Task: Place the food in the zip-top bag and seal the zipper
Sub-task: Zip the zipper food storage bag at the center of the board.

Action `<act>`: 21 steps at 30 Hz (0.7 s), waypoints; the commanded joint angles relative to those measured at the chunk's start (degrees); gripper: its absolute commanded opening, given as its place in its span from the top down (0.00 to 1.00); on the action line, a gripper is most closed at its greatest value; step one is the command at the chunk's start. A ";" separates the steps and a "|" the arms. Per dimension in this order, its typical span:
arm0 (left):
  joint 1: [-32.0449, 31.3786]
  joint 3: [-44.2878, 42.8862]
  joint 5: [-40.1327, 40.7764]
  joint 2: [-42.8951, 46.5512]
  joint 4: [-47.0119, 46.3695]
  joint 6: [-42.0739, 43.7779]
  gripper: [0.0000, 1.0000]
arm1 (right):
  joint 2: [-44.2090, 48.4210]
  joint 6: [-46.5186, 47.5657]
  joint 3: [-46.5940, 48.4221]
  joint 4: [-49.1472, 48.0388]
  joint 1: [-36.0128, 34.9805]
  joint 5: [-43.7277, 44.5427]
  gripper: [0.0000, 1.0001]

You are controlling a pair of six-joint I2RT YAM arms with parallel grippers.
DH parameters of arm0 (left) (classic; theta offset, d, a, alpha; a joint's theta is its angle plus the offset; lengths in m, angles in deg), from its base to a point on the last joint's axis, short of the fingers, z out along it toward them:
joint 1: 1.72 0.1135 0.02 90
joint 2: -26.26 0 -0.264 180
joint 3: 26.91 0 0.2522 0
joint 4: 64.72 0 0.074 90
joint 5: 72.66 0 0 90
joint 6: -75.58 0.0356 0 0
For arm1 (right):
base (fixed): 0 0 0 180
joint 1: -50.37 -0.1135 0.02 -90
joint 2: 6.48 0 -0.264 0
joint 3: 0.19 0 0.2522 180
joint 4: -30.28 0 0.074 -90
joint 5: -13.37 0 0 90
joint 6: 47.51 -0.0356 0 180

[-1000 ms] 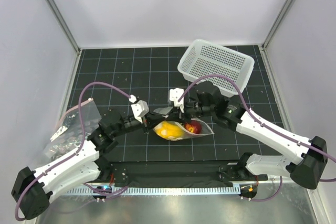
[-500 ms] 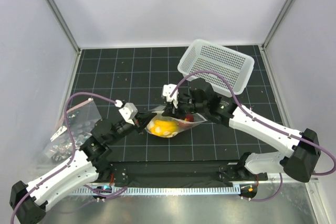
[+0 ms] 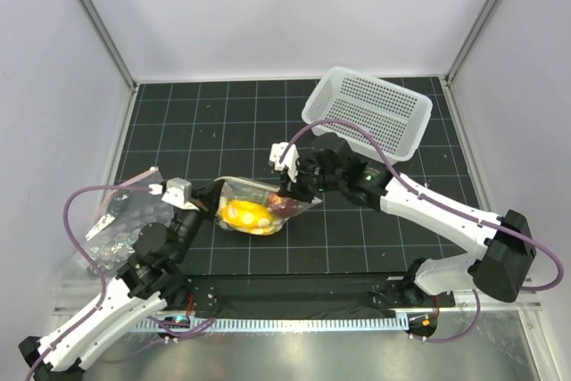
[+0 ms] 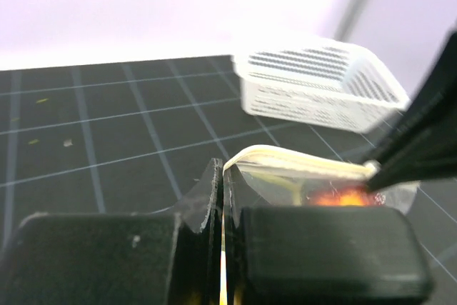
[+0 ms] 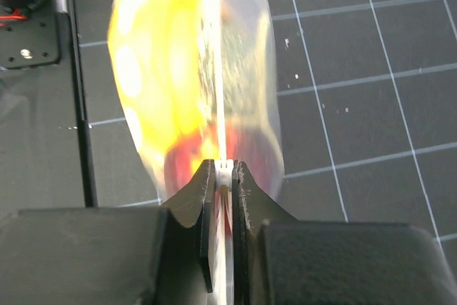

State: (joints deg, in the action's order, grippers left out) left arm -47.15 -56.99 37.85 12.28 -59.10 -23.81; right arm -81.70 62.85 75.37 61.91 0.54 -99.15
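Observation:
The clear zip-top bag (image 3: 254, 207) hangs between my two grippers above the black mat, with a rounded yellow thing (image 3: 245, 214) and a dark-red fruit (image 3: 284, 205) inside. My left gripper (image 3: 214, 192) is shut on the bag's left end; in the left wrist view (image 4: 223, 198) its jaws pinch the mouth edge, and the pale zipper (image 4: 300, 164) runs off to the right. My right gripper (image 3: 292, 190) is shut on the zipper's right end; in the right wrist view (image 5: 223, 173) it clamps the white strip (image 5: 216, 69), with yellow and red food blurred behind. The melon is not visible.
A white perforated basket (image 3: 368, 113) stands at the back right, also in the left wrist view (image 4: 314, 89). A pile of crinkly clear bags (image 3: 125, 220) lies at the left edge. Grey walls enclose the gridded mat (image 3: 205, 122).
The left gripper has carried the bag to the left by about a grid square. The left arm has drawn back toward its base, and the right arm has moved only a little.

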 commanded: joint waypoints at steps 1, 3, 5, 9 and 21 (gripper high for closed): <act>0.96 -0.91 19.73 4.48 -1.27 0.25 1.00 | -1.24 -1.11 2.71 10.07 -0.10 6.52 0.99; 0.78 0.32 22.46 7.19 -1.35 0.25 1.00 | -2.64 -1.64 3.50 12.45 -0.45 8.10 0.99; 0.61 1.37 24.04 8.70 -1.79 0.77 1.00 | -4.05 -2.34 4.29 15.33 -0.63 8.64 0.99; 0.08 1.46 25.36 9.76 -1.79 1.92 0.99 | -4.76 -3.48 5.61 19.74 -0.71 11.09 0.99; -0.54 1.29 25.72 9.41 -1.97 2.53 1.00 | 0.94 -6.38 2.63 27.04 -0.71 23.39 0.99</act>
State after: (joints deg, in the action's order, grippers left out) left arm -48.66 -54.14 53.76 20.70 -55.26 -23.77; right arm -84.92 58.19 80.09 77.06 -0.92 -85.90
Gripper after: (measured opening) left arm 0.009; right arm 0.132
